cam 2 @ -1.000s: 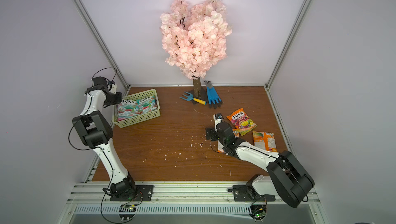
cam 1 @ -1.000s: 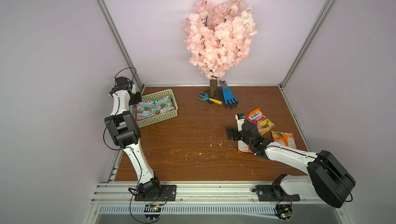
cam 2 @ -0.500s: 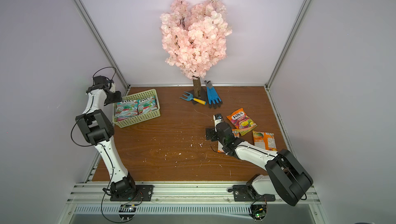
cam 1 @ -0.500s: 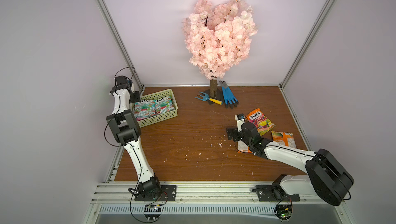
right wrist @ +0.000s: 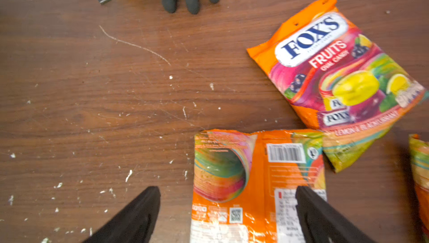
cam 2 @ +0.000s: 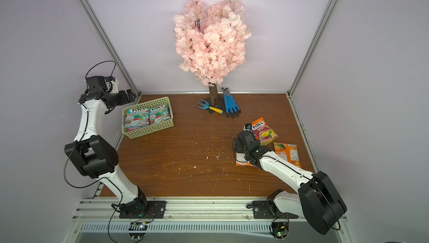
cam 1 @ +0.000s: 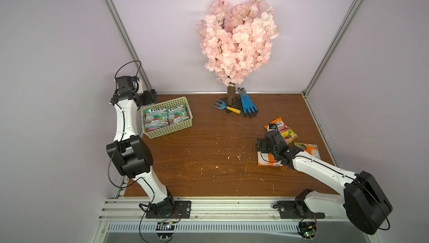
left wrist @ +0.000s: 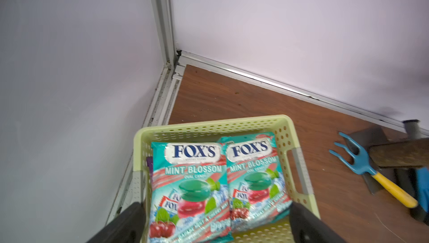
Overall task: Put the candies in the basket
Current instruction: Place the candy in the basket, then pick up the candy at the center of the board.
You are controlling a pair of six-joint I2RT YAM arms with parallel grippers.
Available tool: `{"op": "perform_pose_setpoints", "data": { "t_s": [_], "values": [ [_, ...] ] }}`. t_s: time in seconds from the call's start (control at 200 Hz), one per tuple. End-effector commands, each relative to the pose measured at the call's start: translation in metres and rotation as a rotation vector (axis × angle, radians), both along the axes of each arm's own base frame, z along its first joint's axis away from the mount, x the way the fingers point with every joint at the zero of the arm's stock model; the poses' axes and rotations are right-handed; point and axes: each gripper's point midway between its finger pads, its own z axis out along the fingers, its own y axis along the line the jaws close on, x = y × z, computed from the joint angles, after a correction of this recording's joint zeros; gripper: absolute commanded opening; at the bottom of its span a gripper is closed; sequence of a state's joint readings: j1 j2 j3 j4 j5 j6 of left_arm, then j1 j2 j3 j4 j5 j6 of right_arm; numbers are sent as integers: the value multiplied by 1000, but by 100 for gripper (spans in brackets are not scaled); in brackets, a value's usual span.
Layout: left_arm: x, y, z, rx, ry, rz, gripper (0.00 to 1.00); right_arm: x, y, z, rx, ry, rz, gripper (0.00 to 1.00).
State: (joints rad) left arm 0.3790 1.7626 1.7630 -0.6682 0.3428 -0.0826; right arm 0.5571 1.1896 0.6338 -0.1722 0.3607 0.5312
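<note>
The pale yellow-green basket [cam 1: 171,130] [cam 2: 151,130] [left wrist: 209,123] stands at the back left. Two teal candies bags [cam 1: 156,117] [cam 1: 177,115] lie flat side by side in it, with a purple bag's edge [left wrist: 149,167] under them. My left gripper [cam 1: 153,96] [left wrist: 216,209] hangs open above the basket's left end, holding nothing. Three orange candies bags lie on the right: one face up [cam 1: 284,132] [right wrist: 336,79], one face down [cam 1: 267,160] [right wrist: 255,179], one further right [cam 1: 310,150]. My right gripper [cam 1: 267,144] [right wrist: 227,193] is open low over the face-down bag.
A pink blossom tree [cam 1: 234,35] stands at the back middle. A blue hand fork with a yellow handle [cam 1: 225,107] and a blue glove [cam 1: 247,104] lie at its foot. White crumbs dot the wooden table [cam 1: 197,151]. Walls close in left, back and right.
My left gripper has opened and risen; the teal bag now lies flat in the basket. The right gripper has moved a little to the right and turned.
</note>
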Motion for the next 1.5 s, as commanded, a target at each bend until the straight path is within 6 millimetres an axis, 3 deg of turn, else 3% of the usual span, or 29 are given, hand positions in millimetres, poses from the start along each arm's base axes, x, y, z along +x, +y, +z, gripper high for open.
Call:
{"op": "perform_pose_setpoints", "data": {
  "t_s": [0.0, 0.145, 0.25, 0.32, 0.445, 0.54, 0.626, 0.711, 0.916, 1.031, 1.096, 1.161, 1.236, 1.496],
  "values": [
    [-8, -27, 11, -83, -71, -24, 100, -17, -21, -14, 24, 84, -29, 90],
    [-30, -25, 32, -115, -175, 65, 99, -20, -12, -18, 33, 158, 125, 71],
    [-44, -38, 31, -256, -243, 39, 100, -26, -3, -12, -15, 182, 206, 68],
    [-52, -48, 30, -282, -271, 6, 100, -24, 19, 6, -31, 119, 307, 67],
    [-59, -75, 19, -264, -240, -71, 100, -23, 64, 59, -166, -126, 541, 66],
    [-68, -110, 15, -254, -250, -166, 100, -28, 79, 74, -340, -200, 695, 70],
    [-80, -139, 16, -239, -291, -255, 100, -38, 80, 64, -502, -165, 854, 72],
    [-93, -163, 16, -186, -316, -321, 100, -51, 67, 46, -641, -75, 957, 69],
    [-121, -213, 7, -40, -350, -461, 100, -88, 24, -10, -826, 201, 1070, 60],
    [-132, -234, 9, 70, -399, -526, 100, -102, 16, -31, -830, 289, 1107, 59],
    [-134, -238, 13, 137, -419, -534, 99, -106, 15, -40, -839, 303, 1123, 60],
    [-136, -242, 20, 154, -447, -541, 99, -97, 9, -46, -901, 281, 1084, 62],
    [-137, -241, 29, 148, -489, -530, 99, -78, 1, -46, -994, 225, 984, 54],
    [-136, -239, 35, 157, -558, -507, 100, -78, 1, -60, -986, 191, 970, 53]
  ]
}}
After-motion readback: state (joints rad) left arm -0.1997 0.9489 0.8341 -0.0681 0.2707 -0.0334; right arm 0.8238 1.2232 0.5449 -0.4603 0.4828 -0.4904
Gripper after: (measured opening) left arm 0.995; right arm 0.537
